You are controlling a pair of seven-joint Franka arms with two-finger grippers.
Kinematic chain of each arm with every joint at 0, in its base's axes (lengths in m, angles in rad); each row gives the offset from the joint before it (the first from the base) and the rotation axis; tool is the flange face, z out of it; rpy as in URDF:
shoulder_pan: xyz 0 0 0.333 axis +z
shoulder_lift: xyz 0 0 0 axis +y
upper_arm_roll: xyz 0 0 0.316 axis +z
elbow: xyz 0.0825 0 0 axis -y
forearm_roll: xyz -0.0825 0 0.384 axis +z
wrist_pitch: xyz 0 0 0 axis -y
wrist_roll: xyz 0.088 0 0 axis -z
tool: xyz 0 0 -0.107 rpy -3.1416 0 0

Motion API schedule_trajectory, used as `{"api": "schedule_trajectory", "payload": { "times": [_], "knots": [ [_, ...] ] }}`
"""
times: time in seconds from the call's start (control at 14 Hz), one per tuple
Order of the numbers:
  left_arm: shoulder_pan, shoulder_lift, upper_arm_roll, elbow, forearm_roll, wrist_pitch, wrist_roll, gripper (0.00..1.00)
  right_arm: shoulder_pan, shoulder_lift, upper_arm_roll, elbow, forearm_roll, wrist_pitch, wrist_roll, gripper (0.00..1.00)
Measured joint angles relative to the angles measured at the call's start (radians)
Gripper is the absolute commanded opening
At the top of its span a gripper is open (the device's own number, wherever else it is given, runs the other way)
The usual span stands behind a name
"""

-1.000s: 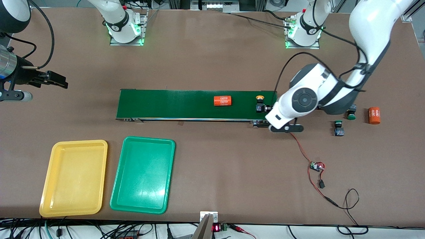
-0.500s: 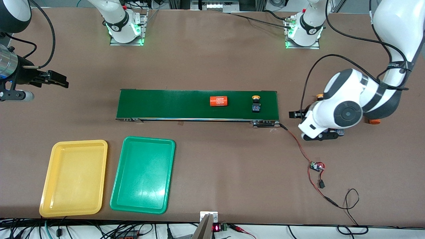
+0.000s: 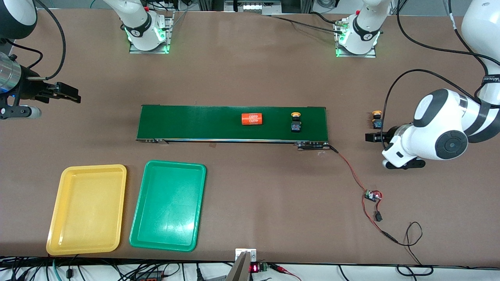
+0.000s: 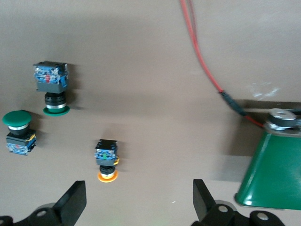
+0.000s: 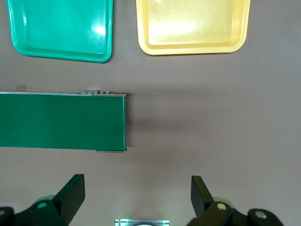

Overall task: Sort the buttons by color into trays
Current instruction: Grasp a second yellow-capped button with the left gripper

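Across mid-frame the conveyor belt [image 3: 232, 123] is carrying an orange cylinder [image 3: 251, 119] and one yellow-capped button [image 3: 296, 122]. At lower left the yellow tray [image 3: 86, 209] and green tray [image 3: 168, 205] are lying empty. At right the left gripper [image 3: 371, 137] is hovering wide open, holding nothing, over table just beside a second yellow-capped button [image 3: 376, 119]; two green-capped buttons [image 4: 18, 133] are lying near. At upper left the right gripper [image 3: 66, 93] is waiting, open, empty. Risk: fingers descending off-centre could be tipping the button.
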Motion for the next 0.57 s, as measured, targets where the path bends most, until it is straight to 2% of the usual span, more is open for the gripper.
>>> {"api": "schedule_trajectory", "payload": {
  "times": [0.14,0.36,0.43,0.57],
  "knots": [
    [-0.022,-0.021,0.077,-0.062,0.001,0.053,0.019,1.00,0.000,0.000,0.000,0.000,0.000,0.000,-0.003,1.00],
    [-0.119,-0.112,0.241,-0.283,0.002,0.312,0.049,1.00,-0.001,0.000,0.000,0.000,0.000,0.000,-0.005,1.00],
    [-0.166,-0.137,0.316,-0.341,0.002,0.380,0.088,1.00,-0.001,0.001,0.000,0.000,0.000,0.000,-0.005,1.00],
    [-0.213,-0.161,0.423,-0.396,0.002,0.433,0.183,1.00,-0.001,0.001,0.000,0.000,0.000,0.000,-0.005,1.00]
  ]
}}
